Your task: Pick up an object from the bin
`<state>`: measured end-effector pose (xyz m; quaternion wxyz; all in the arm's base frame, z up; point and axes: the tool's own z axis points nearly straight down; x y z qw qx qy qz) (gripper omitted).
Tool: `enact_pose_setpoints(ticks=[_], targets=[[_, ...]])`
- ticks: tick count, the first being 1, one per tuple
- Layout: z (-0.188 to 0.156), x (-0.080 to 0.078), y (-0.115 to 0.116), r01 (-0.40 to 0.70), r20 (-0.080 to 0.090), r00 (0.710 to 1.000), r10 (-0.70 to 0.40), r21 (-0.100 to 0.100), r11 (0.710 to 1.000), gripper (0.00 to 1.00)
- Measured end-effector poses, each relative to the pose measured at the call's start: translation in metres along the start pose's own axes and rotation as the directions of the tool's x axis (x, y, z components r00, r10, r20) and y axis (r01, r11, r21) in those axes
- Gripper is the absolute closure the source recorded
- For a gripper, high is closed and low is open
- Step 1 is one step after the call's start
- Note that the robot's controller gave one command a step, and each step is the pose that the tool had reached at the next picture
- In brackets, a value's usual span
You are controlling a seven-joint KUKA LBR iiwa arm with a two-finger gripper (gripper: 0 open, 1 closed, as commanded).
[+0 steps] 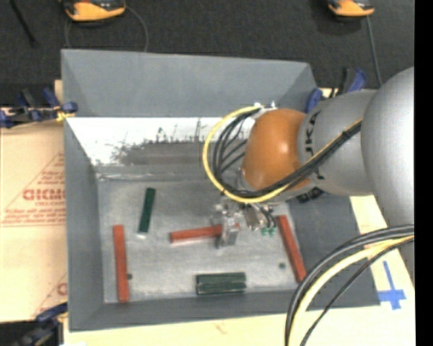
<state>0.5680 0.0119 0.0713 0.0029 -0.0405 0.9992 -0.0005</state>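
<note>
My gripper (228,232) hangs low in the middle of the bin, under the orange wrist cover. It is at the right end of a red bar (193,236) that lies almost level on the bin floor. The bar's right tip is hidden behind the gripper, so contact cannot be judged. A small green piece (269,231) peeks out just right of the gripper. A longer red bar (291,248) lies slanted along the right wall.
A dark green block (220,284) lies near the front wall. A dark green stick (146,210) lies at the left centre, and a red bar (120,262) stands along the left wall. The arm and its cables cover the bin's right rear.
</note>
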Motion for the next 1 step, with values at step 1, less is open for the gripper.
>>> enact_pose_setpoints(ticks=[1], targets=[[-0.1406,0.0123,0.0245,0.038,0.006,0.999,-0.038,0.0,0.999,1.0]])
